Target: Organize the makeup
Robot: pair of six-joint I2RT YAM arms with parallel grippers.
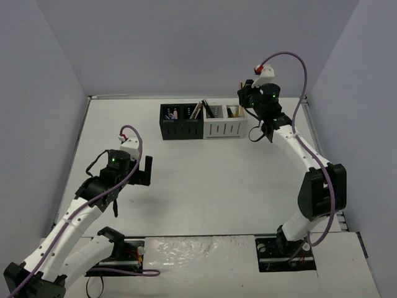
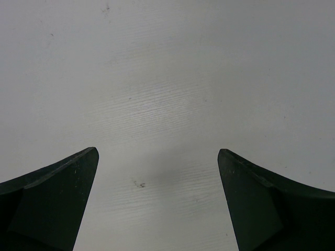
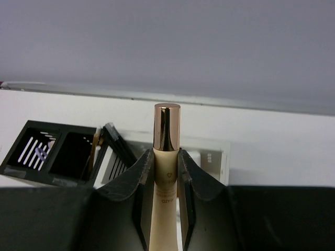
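Note:
My right gripper [image 3: 166, 155] is shut on a slim cream-coloured makeup tube [image 3: 165, 183] with a shiny rose-gold cap [image 3: 167, 127]; the cap end sticks out past the fingertips. From above, this gripper [image 1: 246, 94] hangs over the right end of the white organizer [image 1: 224, 126], with the tube's tip [image 1: 240, 85] just showing. Black and tan pencils [image 1: 198, 110] lean in the organizers' slots, seen in the right wrist view as black sticks [image 3: 118, 145]. My left gripper [image 1: 131, 188] is open over bare table, nothing between its fingers [image 2: 57, 198].
A black slotted organizer [image 1: 180, 124] stands side by side with the white one at the back of the table. The back wall rises close behind them. The right arm's cable [image 1: 298, 68] loops above its wrist.

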